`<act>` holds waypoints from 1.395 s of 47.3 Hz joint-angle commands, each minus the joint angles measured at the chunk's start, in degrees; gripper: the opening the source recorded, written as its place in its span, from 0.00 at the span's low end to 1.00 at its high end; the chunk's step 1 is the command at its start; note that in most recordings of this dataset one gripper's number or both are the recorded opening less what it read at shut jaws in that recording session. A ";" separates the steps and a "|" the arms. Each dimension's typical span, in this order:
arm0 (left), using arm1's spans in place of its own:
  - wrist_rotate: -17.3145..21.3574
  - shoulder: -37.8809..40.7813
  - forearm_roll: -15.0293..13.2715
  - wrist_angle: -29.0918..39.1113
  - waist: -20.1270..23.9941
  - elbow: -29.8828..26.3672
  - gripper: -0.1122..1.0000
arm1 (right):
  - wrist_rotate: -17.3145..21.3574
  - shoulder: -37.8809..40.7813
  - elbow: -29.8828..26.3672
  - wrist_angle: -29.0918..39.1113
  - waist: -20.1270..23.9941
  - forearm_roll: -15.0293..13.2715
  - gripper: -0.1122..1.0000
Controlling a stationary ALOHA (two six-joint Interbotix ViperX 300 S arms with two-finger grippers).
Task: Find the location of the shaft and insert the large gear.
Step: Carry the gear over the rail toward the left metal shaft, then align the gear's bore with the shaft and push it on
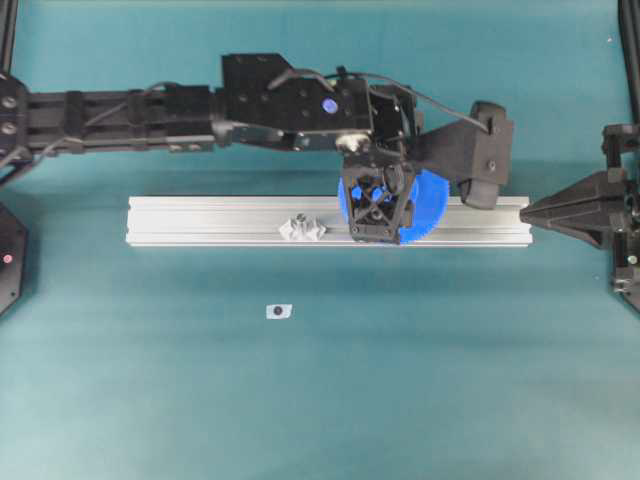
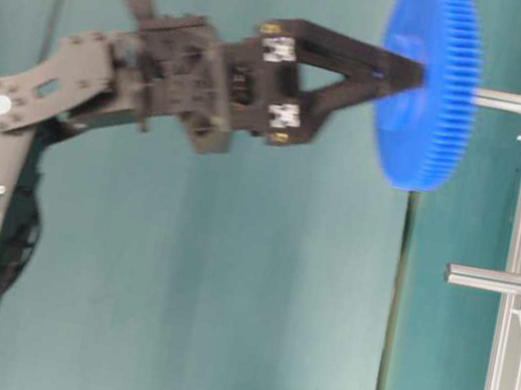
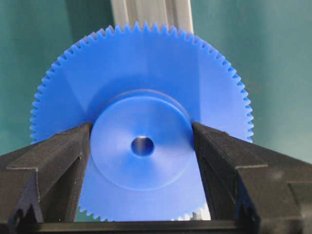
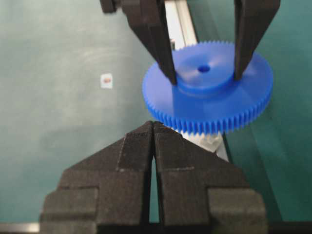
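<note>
the large gear (image 2: 424,85) is gripped by its raised hub in the left gripper (image 3: 142,141), held flat with its centre hole facing the shaft (image 2: 509,101) on the aluminium rail (image 1: 200,220), so insertion looks imminent. the right gripper (image 4: 153,127) is shut, parked aside.

— Where does the rail (image 1: 200,220) lie?

— Across the bench (image 1: 400,380), between my two arms. My left gripper (image 1: 377,208) hangs over its right half, fingers (image 3: 58,161) either side of the large gear (image 3: 141,141)'s hub.

— And the shaft (image 2: 509,102)?

— Upright on the rail, right under the gear's centre. The shorter pin (image 2: 493,281) stands further left; a small tag (image 1: 279,311) lies before the rail.
</note>
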 commanded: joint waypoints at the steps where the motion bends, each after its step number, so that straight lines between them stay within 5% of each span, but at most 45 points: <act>1: 0.09 -1.49 0.09 -0.18 0.00 -1.93 0.73 | 0.53 0.26 -0.62 -0.26 -0.09 0.09 0.10; 66: 0.09 0.62 0.09 -1.14 4.13 -1.85 0.73 | 0.53 0.26 -0.44 -0.26 -0.09 0.09 0.10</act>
